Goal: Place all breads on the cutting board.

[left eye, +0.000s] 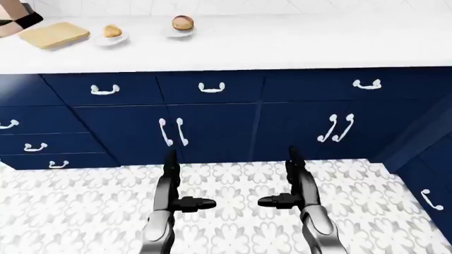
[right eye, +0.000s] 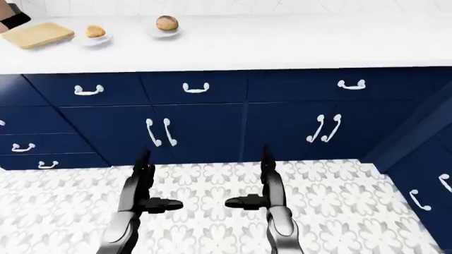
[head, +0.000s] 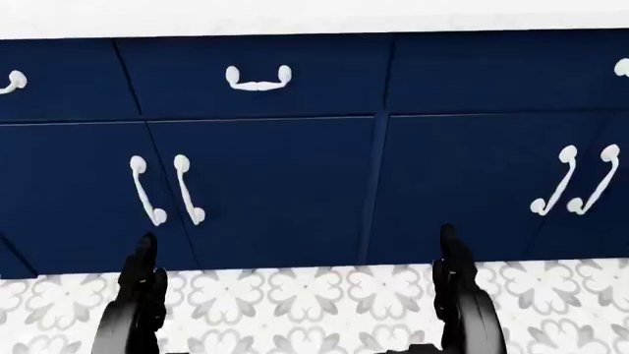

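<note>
Nothing is placed yet: both breads sit on small white plates on the white desk [left eye: 282,47]. The pale roll [left eye: 112,30] lies just right of the flat wooden cutting board [left eye: 53,34], the round brown bun [left eye: 183,23] further right. Left hand [left eye: 185,200] and right hand [left eye: 281,200] hang empty over the patterned floor, fingers released.

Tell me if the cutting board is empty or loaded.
Empty: the cutting board is bare; both breads sit on separate plates beside it.
</note>
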You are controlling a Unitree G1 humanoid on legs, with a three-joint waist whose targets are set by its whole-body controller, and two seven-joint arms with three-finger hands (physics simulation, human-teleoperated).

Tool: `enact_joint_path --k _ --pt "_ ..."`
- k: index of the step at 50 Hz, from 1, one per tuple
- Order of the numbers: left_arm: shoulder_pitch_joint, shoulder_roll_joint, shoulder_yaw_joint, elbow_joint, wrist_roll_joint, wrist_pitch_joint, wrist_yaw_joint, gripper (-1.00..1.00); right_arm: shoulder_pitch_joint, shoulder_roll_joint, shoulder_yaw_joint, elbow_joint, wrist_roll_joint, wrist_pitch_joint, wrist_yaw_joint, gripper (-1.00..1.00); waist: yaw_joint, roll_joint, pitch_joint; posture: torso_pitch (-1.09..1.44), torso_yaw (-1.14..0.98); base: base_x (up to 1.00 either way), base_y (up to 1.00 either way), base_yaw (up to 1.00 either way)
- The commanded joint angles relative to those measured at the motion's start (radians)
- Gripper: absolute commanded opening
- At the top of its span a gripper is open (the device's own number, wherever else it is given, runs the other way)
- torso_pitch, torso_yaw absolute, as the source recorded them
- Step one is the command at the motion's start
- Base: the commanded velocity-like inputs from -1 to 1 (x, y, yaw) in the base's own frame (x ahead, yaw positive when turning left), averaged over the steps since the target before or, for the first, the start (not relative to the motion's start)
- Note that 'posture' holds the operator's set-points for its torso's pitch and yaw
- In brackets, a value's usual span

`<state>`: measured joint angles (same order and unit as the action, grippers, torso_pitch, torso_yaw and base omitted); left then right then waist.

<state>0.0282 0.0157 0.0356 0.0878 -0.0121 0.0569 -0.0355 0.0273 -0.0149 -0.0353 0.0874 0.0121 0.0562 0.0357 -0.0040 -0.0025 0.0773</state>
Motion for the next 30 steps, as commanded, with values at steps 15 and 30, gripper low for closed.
enact_joint_path --k 15,30 --pt "-0.034 0.01 -0.013 -0.313 0.025 0.13 -0.042 1.0 -0.052 -0.019 -0.011 -0.348 0.013 0.168 0.006 1.0 0.01 -0.005 -0.081 0.0 0.0 0.0 0.0 0.0" --pt "-0.16 0.051 0.056 -0.69 0.0 0.546 -0.059 1.0 -0.137 -0.03 -0.037 -0.59 0.073 0.374 0.01 1.0 0.037 0.03 -0.073 0.0 0.0 0.0 0.02 0.47"
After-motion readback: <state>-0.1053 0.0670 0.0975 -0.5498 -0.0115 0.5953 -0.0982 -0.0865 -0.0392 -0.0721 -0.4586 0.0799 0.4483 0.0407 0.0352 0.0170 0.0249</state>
